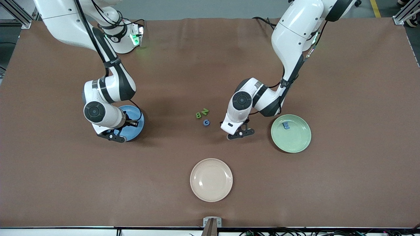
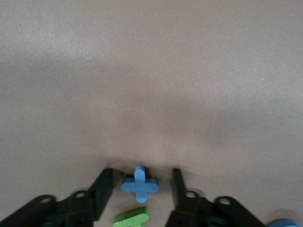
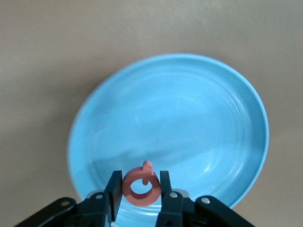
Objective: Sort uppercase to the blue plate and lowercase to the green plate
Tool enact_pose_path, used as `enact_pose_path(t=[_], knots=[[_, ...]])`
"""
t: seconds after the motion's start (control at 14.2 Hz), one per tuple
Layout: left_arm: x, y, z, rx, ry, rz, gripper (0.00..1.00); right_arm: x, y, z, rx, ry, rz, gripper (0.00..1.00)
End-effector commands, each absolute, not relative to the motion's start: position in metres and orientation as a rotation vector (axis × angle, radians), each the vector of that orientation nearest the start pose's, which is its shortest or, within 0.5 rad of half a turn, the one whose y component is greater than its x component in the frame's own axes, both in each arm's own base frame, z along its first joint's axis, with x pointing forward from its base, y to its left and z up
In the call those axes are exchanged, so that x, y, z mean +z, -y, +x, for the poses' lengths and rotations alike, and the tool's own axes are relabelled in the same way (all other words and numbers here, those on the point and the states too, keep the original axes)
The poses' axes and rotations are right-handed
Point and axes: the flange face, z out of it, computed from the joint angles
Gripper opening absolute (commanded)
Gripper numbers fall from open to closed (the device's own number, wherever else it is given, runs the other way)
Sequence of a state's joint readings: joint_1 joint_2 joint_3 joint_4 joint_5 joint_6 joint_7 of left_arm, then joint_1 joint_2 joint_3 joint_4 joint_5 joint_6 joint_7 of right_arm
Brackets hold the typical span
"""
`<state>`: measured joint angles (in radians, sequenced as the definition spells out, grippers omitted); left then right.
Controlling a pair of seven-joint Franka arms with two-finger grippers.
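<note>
My right gripper point(image 1: 113, 135) point(image 3: 140, 176) is shut on the red ring-shaped Q point(image 3: 141, 200) and holds it over the blue plate point(image 1: 137, 127) point(image 3: 189, 113). My left gripper point(image 1: 241, 132) point(image 2: 142, 176) is open, low over the table between the blue G point(image 1: 206, 122) and the green plate point(image 1: 295, 141). The blue x point(image 2: 139, 184) lies flat between its fingers, untouched. Part of a green letter point(image 2: 131, 218) lies beside the x; I cannot tell which one. The green N point(image 1: 205, 111) and green B point(image 1: 198, 114) lie by the G. The blue m point(image 1: 286, 125) lies on the green plate.
A cream plate point(image 1: 211, 179) sits nearer the front camera, mid-table. A blue edge point(image 2: 286, 223) shows at the corner of the left wrist view; I cannot tell what it is. Brown table surface lies all around.
</note>
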<state>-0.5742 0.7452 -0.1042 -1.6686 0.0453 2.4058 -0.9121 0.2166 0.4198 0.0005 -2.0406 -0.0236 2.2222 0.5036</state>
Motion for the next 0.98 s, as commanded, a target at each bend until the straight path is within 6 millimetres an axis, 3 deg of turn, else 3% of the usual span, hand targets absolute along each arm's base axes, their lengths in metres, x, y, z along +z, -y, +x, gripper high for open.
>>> enact_pose_path(t=[0.0, 0.21, 0.42, 0.56, 0.7, 0.91], knots=[[0.167, 0.421, 0.536, 0.038, 0.346, -3.139, 0.47, 0.234, -0.105, 0.551, 0.330, -0.445, -3.188, 1.00], [0.165, 0.421, 0.535, 0.039, 0.342, -3.136, 0.32, 0.261, -0.138, 0.561, 0.330, -0.527, -3.180, 1.00], [0.164, 0.421, 0.535, 0.041, 0.342, -3.135, 0.22, 0.280, -0.218, 0.554, 0.284, -0.698, -3.130, 1.00], [0.166, 0.417, 0.536, 0.047, 0.341, -3.129, 0.22, 0.290, -0.277, 0.543, 0.252, -0.819, -3.011, 1.00], [0.174, 0.410, 0.540, 0.061, 0.349, -3.117, 0.22, 0.276, -0.320, 0.534, 0.175, -0.952, -2.927, 1.00], [0.209, 0.388, 0.553, 0.085, 0.326, -3.096, 0.22, 0.244, -0.369, 0.519, 0.122, -1.120, -2.842, 1.00]])
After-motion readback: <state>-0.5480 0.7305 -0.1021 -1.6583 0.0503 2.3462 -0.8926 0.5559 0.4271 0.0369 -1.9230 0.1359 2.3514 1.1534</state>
